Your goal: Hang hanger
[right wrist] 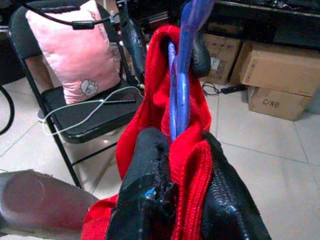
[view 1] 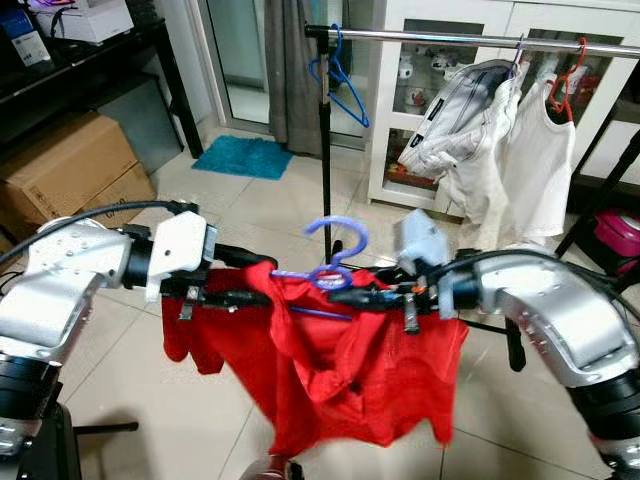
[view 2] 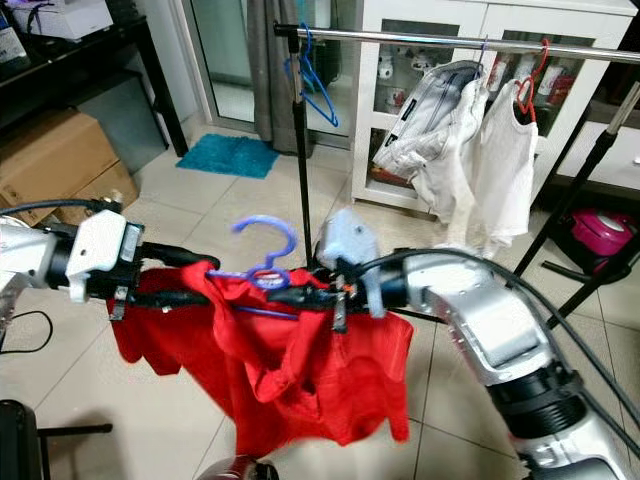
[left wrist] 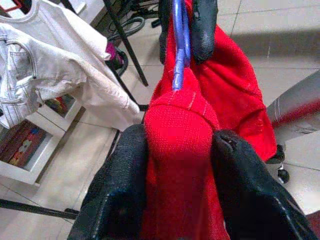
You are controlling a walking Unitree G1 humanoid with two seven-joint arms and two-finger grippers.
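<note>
Right gripper pinching the red shirt (view 1: 340, 370) and hanger (view 1: 335, 262), left gripper (view 1: 262, 283) open around the shirt, both sit near; the rail (view 1: 470, 40) lies far, above.

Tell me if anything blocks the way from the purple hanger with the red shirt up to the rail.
Nothing visible does. The purple hanger with the red shirt sits between the left gripper and right gripper, only the right one shut on it. The rail ahead has a bare stretch between the blue hanger and the white clothes.
</note>
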